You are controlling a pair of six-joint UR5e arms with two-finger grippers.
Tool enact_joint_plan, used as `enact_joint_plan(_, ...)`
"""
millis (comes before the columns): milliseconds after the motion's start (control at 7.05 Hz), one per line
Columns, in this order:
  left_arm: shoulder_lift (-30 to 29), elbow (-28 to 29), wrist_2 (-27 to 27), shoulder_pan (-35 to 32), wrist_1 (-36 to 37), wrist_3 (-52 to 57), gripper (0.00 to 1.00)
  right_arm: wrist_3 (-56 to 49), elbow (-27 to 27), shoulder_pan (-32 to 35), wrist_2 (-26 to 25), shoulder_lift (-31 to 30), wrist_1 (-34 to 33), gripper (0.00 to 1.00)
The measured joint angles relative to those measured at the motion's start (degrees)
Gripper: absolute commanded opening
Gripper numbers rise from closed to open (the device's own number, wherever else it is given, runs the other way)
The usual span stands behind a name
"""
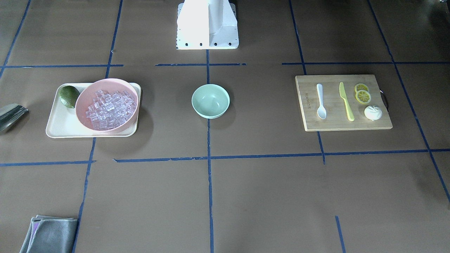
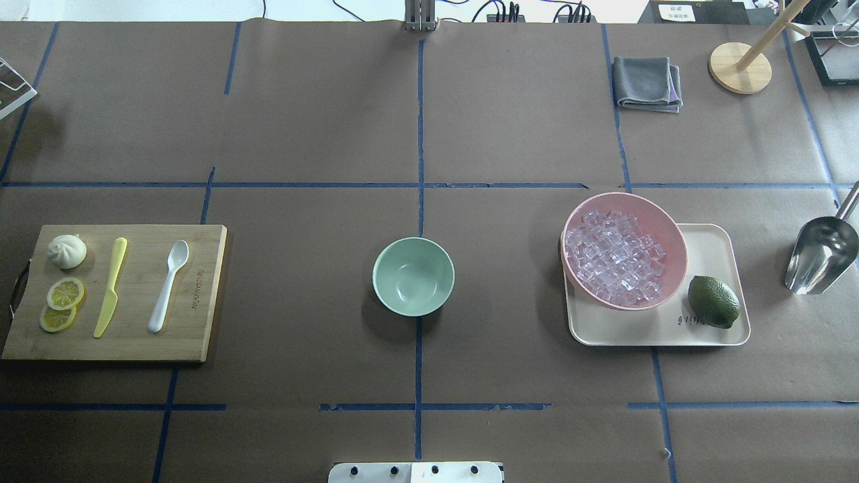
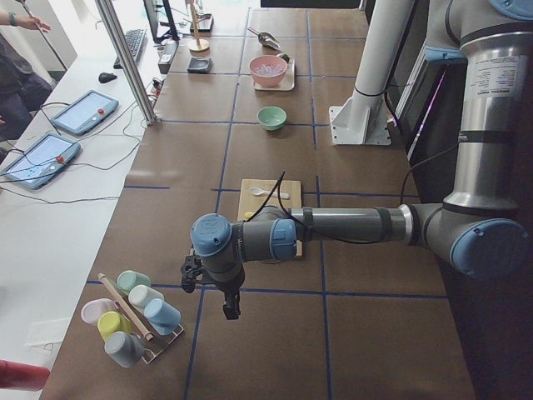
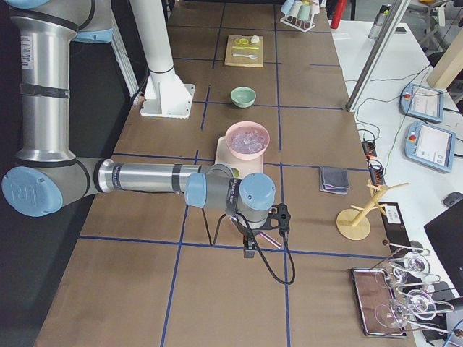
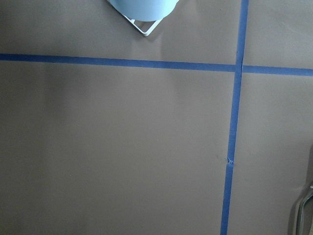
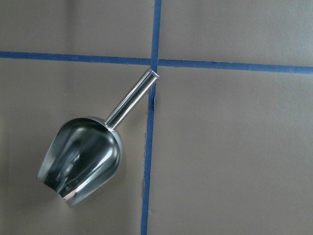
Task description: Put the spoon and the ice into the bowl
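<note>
The white spoon (image 2: 168, 285) lies on a wooden cutting board (image 2: 194, 322) on the robot's left side, but on the right in the front view (image 1: 321, 102). The mint-green bowl (image 2: 413, 276) stands empty at the table's middle (image 1: 210, 101). The ice (image 2: 614, 258) is piled in a pink bowl (image 2: 674, 235) on the robot's right (image 1: 107, 109). The left gripper (image 3: 212, 292) hangs past the cutting board, far from the spoon. The right gripper (image 4: 266, 235) hangs beyond the pink bowl, over a steel scoop (image 6: 83, 161). Both are open.
A yellow knife (image 2: 111, 285), lemon slices (image 2: 64, 295) and a white bun (image 2: 67, 251) share the board. The pink bowl and a green lime (image 2: 713, 302) sit on a cream tray (image 2: 711, 241). The scoop (image 2: 822, 255) lies right of it. A grey cloth (image 2: 647, 82) and a cup rack (image 3: 133, 317) stand farther off.
</note>
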Motion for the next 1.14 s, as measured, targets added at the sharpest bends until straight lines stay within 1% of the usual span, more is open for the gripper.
enact_joint_plan(1135, -0.10, -0.04, -0.07, 0.00, 0.03, 0.00, 1.00, 0.97, 0.17, 0.04, 0.02, 0.19, 0.00, 1.00)
